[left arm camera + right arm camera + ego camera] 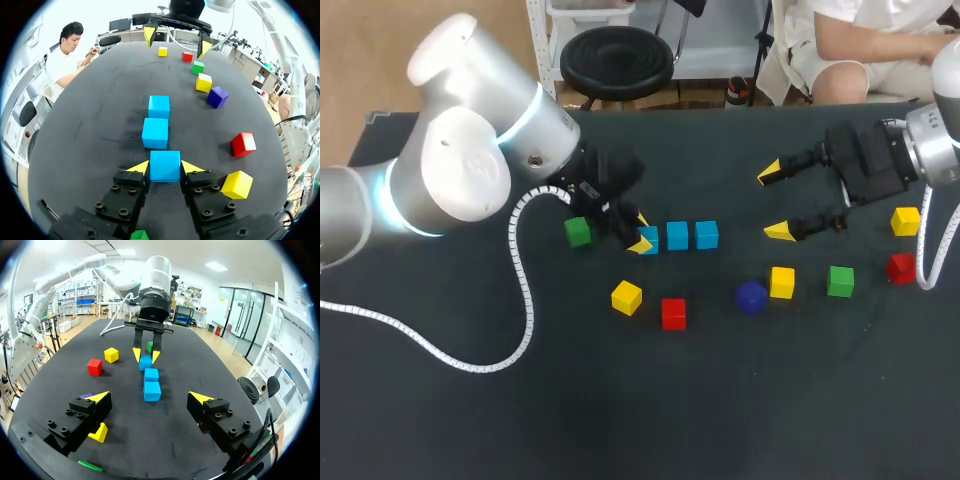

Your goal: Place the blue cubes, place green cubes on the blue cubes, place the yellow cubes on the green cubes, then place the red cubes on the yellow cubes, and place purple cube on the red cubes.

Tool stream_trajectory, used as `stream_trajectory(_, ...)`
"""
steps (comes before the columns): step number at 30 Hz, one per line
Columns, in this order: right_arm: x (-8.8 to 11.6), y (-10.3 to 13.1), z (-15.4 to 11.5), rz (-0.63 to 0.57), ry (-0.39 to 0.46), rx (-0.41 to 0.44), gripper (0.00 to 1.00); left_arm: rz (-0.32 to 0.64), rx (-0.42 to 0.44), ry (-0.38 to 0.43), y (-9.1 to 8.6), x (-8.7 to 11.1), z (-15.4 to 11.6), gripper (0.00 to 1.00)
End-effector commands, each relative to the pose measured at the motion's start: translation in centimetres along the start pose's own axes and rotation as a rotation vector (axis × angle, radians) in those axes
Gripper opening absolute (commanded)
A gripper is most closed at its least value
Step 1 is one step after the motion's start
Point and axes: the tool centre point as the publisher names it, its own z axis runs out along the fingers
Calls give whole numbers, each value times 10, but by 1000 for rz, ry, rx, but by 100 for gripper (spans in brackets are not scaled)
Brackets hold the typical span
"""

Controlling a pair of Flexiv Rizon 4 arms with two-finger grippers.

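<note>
Blue cube sits, apparently pinched, between fingers of left gripper.

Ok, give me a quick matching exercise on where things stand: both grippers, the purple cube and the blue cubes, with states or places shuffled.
1 left gripper
2 right gripper
3 purple cube
4 blue cubes

a next to a yellow cube
b open, nothing between its fingers
c three in a row
d shut on the end blue cube

Pairs: 1-d, 2-b, 3-a, 4-c
</note>
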Motion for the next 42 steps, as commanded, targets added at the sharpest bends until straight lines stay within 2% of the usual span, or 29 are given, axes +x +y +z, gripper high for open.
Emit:
stream_trajectory(1, 0, 1, 0, -1, -1, 2, 100, 0, 15, 11, 9, -2, 6, 0)
stream_trajectory(23, 0, 1, 0, -1, -1, 2, 100, -16, 0, 16, 17, 0, 7, 0)
stream_trajectory(35, 0, 1, 0, -1, -1, 2, 100, -28, 9, 17, 15, 3, 11, 0)
stream_trajectory(42, 0, 1, 0, -1, -1, 2, 100, -26, -6, 12, 14, 0, 2, 0)
